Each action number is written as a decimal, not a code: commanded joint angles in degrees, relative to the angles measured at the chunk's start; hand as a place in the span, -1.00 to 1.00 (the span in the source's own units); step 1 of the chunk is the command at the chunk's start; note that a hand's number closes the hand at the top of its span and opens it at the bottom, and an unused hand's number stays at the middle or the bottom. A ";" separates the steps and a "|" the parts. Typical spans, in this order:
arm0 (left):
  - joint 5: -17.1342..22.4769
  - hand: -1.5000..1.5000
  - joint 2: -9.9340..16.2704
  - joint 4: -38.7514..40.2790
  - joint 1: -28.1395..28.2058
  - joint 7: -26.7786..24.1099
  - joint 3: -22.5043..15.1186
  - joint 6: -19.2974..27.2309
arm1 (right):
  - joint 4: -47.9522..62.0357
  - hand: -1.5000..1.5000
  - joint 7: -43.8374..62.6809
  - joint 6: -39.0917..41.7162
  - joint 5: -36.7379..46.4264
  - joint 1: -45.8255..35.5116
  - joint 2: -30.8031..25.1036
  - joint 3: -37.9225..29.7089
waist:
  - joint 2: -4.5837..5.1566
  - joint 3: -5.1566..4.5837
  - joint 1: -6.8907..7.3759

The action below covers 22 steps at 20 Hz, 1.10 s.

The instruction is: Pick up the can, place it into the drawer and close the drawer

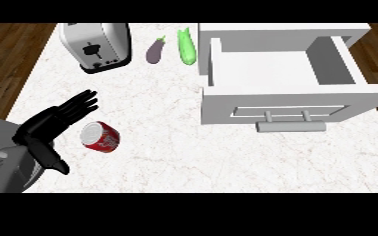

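on the worktop [221,155], the can [101,136] lies front left beside the left hand [46,127]. toaster [97,47] back left; eggplant [156,50] and cucumber [186,45] between it and the open drawer [280,87] at right.

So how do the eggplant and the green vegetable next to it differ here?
The eggplant is dark purple with a bulbous lower end; the cucumber is pale green and evenly slim. The eggplant lies nearer the toaster, the cucumber nearer the open drawer. The cucumber looks slightly longer. Both lie at the back of the counter, side by side and apart, far from the can.
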 commanded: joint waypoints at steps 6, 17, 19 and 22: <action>-10.84 -1.00 -0.82 13.93 -3.46 -17.43 -3.25 0.11 | -0.70 -1.00 1.19 2.86 -3.83 1.85 -0.33 -4.01 | 0.12 -0.06 -0.63; -14.38 -1.00 -4.64 22.94 -5.06 -23.36 -6.85 3.66 | -1.54 -1.00 0.55 2.93 0.87 0.46 4.00 -1.07 | 0.24 -0.09 -0.74; -13.87 -1.00 -5.23 24.42 -6.85 -22.27 -6.72 3.33 | -6.45 -1.00 4.23 1.48 -1.56 1.46 4.36 -0.50 | 0.21 -0.12 -0.89; -14.74 -1.00 -5.52 24.98 -6.09 -24.15 -7.61 4.11 | -6.25 -1.00 5.66 1.91 -4.33 1.81 1.79 -3.33 | 0.09 -0.10 -0.74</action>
